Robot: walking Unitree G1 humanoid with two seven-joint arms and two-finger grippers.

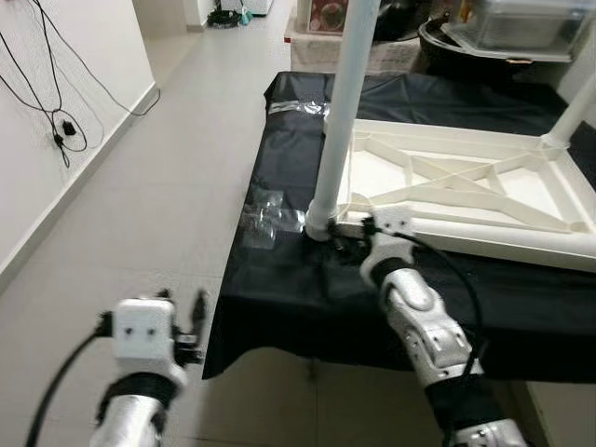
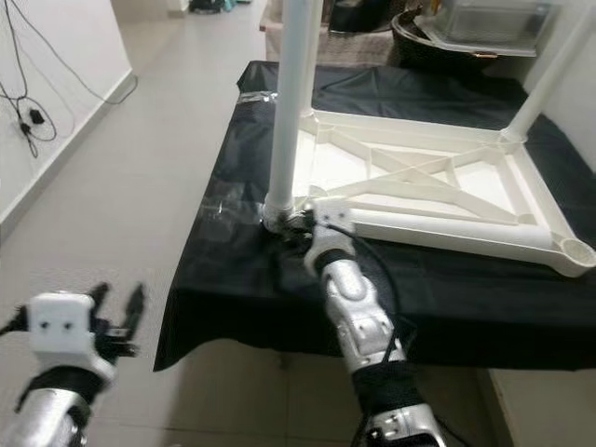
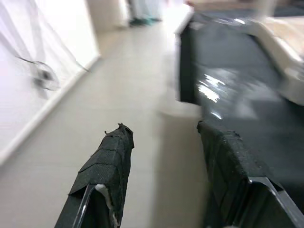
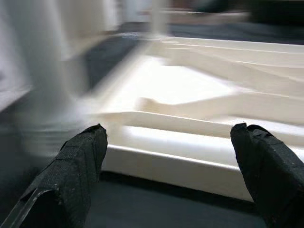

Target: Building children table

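A white children's table top lies upside down on a surface covered with black cloth. One white leg stands upright in its near left corner socket, and another leg stands at the far right corner. The near right socket holds no leg. My right gripper sits at the foot of the near left leg, open, with its fingers wide apart facing the table's near rail. My left gripper hangs open over the floor, left of the cloth's edge, holding nothing.
Crumpled clear plastic lies on the cloth beside the leg's foot. A wall with black cables runs along the left, with tiled floor between it and the cloth. Bins and boxes stand behind the table top.
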